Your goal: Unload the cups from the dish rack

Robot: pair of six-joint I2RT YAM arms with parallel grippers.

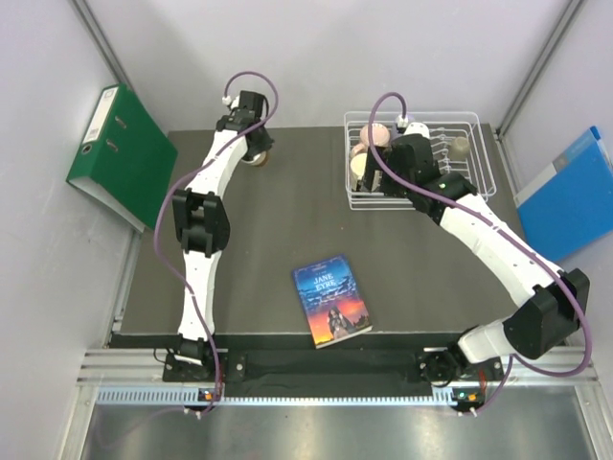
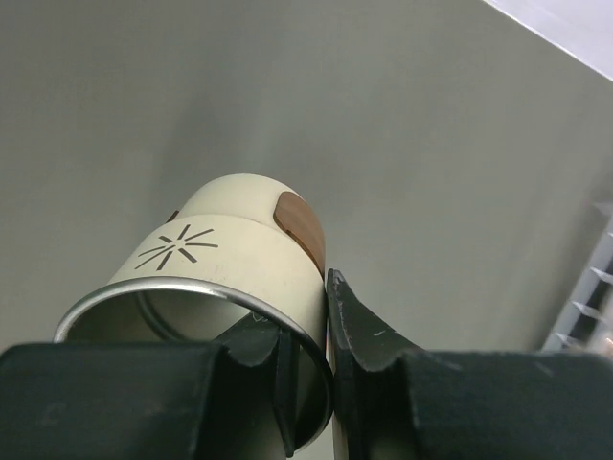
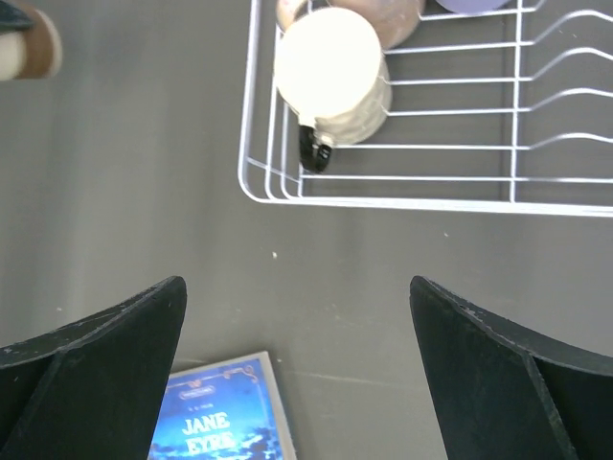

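From above, the left gripper (image 1: 254,144) is near the back edge of the table, left of centre, well apart from the dish rack (image 1: 441,115), with a small cup (image 1: 260,156) at its tip. The right gripper (image 1: 378,172) hangs over the rack's left end, where a pink cup (image 1: 375,132) sits just beyond it and a beige cup (image 1: 461,146) stands further to its side. A Jane Eyre paperback (image 1: 331,300) lies on the table behind it, toward the arm bases. This view does not show how either pair of jaws stands. The left wrist camera does: the left gripper (image 2: 306,383) is closed on the wall of a cream mug (image 2: 230,259), one finger (image 2: 259,383) inside the mouth and the other outside. The mug has a metal rim, a dark starburst mark and a brown patch, and is tilted above the bare grey table (image 2: 192,96). A corner of the rack (image 2: 584,307) shows off to one side. The right wrist camera shows the right gripper (image 3: 297,374) spread wide and holding nothing, its fingers (image 3: 96,374) above the table. Ahead of it, the white wire rack (image 3: 383,180) holds an upturned pale mug with a black handle (image 3: 330,72), with a pinkish cup (image 3: 388,14) and a lilac cup (image 3: 469,4) cut off at the frame edge beyond. The paperback (image 3: 220,417) lies nearer the arm bases than the fingers.
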